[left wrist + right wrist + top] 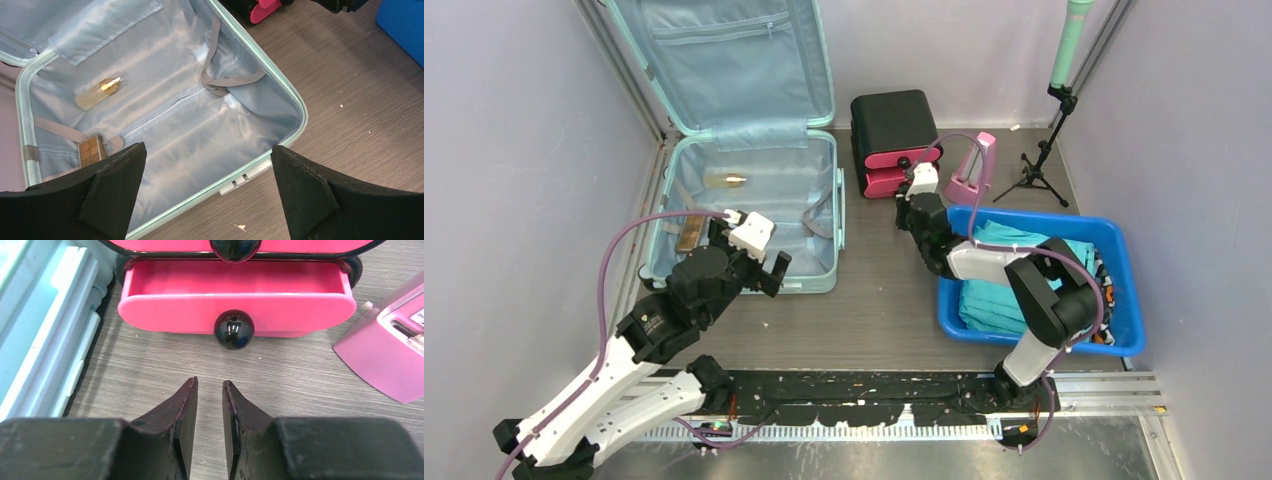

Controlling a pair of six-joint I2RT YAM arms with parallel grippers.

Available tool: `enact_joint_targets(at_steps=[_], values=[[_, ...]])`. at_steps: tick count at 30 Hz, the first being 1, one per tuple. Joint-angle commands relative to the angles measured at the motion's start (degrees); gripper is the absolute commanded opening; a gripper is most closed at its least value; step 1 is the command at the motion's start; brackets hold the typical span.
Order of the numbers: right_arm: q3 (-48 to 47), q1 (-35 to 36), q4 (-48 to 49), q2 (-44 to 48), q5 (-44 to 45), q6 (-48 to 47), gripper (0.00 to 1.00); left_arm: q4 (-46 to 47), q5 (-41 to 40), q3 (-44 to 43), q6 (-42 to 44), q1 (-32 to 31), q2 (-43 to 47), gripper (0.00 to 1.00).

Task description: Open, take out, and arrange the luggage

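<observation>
We'd grip the stiff, slick suitcase (724, 80) by its rim; left claw (207, 149) gapes wide, right claw (210, 382) nearly together, empty.

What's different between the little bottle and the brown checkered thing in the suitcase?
The bottle is rounded, clear, golden; the brown checkered thing is flat and squared. The bottle lies near the hinge; the brown one sits by the side wall, beside a grey strap. Both lie inside the open luggage.
</observation>
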State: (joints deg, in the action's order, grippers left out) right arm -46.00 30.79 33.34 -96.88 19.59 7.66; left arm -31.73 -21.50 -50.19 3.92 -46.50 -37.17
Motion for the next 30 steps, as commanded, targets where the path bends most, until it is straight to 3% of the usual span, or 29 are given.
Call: enact_joint_targets(at_steps=[1,6,8,11,14,16,17,19,22,30], values=[[1.32,0.80,1.41,5.35,2.64,-0.68,0.33,2.73,-0.34,0.18,0.75,-0.08,-0.19,1.00],[-4.62,0.81,-4.81,6.54,3.23,-0.30,0.46,2.55,-0.16,0.10,0.65,-0.08,-0.48,1.00],[-9.52,0.85,-11.30,7.04,5.49,4.55,0.48,2.50,-0.13,0.01,0.57,-0.08,-0.33,1.00],[-16.22,0.85,-27.03,7.45,9.27,21.39,0.48,2.51,-0.12,0.01,0.63,-0.09,0.11,1.00],[-20.41,1.14,-35.49,6.98,8.48,34.72,0.48,2.71,-0.07,0.09,0.63,-0.08,0.35,1.00],[-20.71,1.35,-35.62,6.46,6.28,40.42,0.30,2.90,0.03,0.11,0.59,-0.09,0.37,1.00],[-20.58,1.37,-33.06,5.99,5.07,43.16,0.15,2.79,0.09,0.10,0.61,-0.08,0.32,1.00],[-20.35,1.46,-29.80,5.04,5.20,47.44,0.06,2.45,0.14,-0.12,0.52,-0.08,0.21,1.00],[-21.62,1.58,-28.48,3.34,7.79,53.32,0.01,2.44,0.14,-0.05,0.47,-0.13,0.65,1.00],[-28.47,2.49,-28.79,-5.26,10.78,63.84,0.00,2.99,0.01,0.18,0.50,-0.08,1.69,1.00]])
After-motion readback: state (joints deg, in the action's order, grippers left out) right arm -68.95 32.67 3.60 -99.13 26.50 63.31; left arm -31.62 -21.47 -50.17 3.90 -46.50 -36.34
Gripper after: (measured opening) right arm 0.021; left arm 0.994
